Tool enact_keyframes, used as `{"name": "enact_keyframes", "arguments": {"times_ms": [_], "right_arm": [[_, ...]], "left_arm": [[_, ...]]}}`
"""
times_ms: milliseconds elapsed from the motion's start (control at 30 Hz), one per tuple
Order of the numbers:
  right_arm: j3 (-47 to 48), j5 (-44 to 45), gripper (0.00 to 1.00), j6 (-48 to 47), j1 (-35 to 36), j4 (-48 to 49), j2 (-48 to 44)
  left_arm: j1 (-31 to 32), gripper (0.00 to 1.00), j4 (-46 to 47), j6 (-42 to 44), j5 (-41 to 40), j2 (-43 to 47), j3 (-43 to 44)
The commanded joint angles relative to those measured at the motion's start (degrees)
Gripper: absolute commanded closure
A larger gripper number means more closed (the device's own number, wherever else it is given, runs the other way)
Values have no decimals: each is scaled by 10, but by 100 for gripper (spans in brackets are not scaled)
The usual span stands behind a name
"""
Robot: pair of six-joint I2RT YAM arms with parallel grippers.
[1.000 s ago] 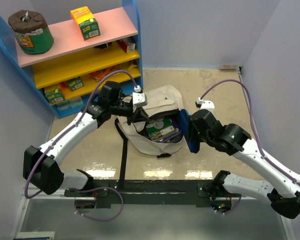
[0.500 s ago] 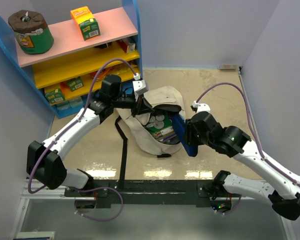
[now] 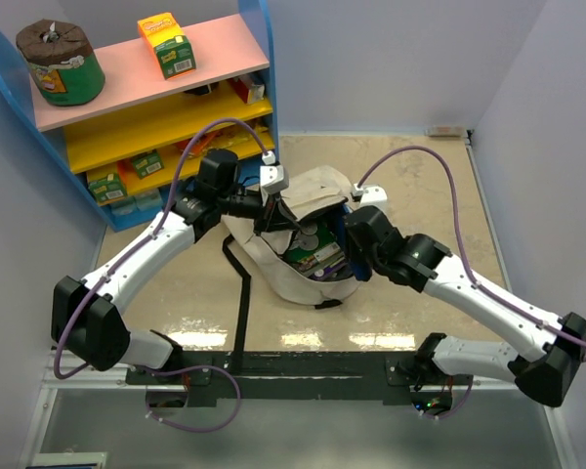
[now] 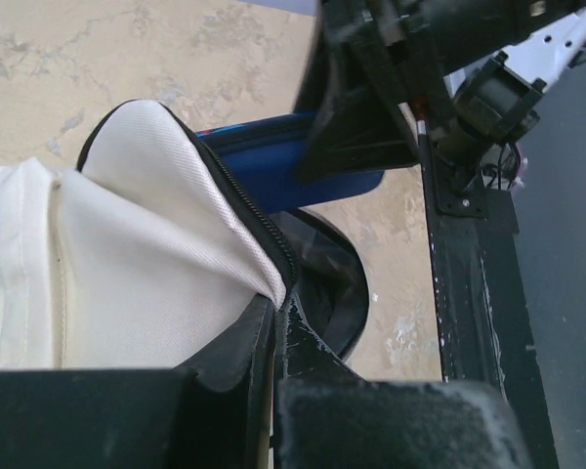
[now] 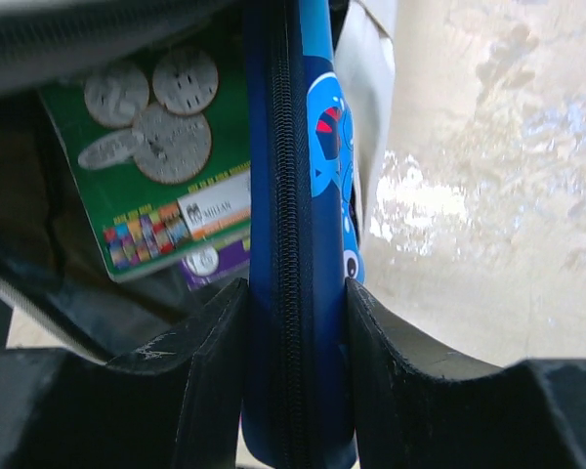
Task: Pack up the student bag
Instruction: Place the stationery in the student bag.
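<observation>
The student bag [image 3: 295,280], beige with black trim, lies open in the middle of the floor. My left gripper [image 3: 272,209] is shut on its upper rim and holds the flap [image 4: 146,264] up; the pinch shows at the zipper edge [image 4: 273,311]. My right gripper [image 5: 295,293] is shut on a glossy blue pencil case [image 5: 293,147] held on edge at the bag's right rim [image 3: 344,244]. The pencil case [image 4: 293,166] pokes over the opening. Inside the bag lie a green book [image 5: 156,176] and a purple one [image 5: 210,264].
A blue shelf unit [image 3: 156,98] with pink and yellow boards stands at the back left, bearing a green toilet-roll pack [image 3: 61,63] and an orange box [image 3: 166,44]. The bag's black strap [image 3: 242,303] trails toward the black rail [image 3: 293,376]. Walls close both sides.
My right arm moved a little left and down, keeping the pencil case at the bag's right rim. The left gripper kept its hold on the rim, and the bag shifted slightly.
</observation>
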State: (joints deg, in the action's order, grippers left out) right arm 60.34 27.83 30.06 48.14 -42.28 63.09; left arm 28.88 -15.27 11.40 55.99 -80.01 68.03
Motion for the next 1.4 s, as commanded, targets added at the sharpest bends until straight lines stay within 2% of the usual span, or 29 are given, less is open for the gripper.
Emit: {"name": "enact_keyframes", "arguments": {"times_ms": [0, 233, 500, 667, 800, 933, 1033, 1100, 1167, 1233, 1367], "right_arm": [[5, 86, 100, -51, -1, 147, 32], [-50, 25, 100, -52, 21, 264, 81], [-115, 67, 100, -4, 68, 255, 70], [-51, 129, 100, -25, 71, 269, 86], [-6, 70, 100, -83, 70, 309, 126], [-10, 18, 100, -90, 71, 311, 144], [-51, 69, 100, -79, 72, 360, 114], [-70, 140, 100, -92, 72, 407, 98], [-91, 178, 100, -125, 70, 502, 93], [-81, 228, 100, -145, 70, 571, 122], [-31, 262, 100, -137, 64, 623, 193]], "left_arm": [[4, 100, -35, 59, 103, 36, 20], [4, 100, -47, 78, 117, 38, 18], [-5, 100, -38, 77, 117, 44, 14], [-5, 100, -94, 114, 147, 43, 15], [-5, 100, -172, 189, 169, 45, 22], [-15, 100, -194, 203, 171, 61, 25], [-25, 100, -202, 216, 192, 69, 25], [-26, 100, -251, 259, 213, 65, 30], [-25, 100, -299, 281, 221, 55, 35], [-26, 100, -346, 341, 223, 36, 54], [-26, 100, -479, 458, 221, 7, 84]]}}
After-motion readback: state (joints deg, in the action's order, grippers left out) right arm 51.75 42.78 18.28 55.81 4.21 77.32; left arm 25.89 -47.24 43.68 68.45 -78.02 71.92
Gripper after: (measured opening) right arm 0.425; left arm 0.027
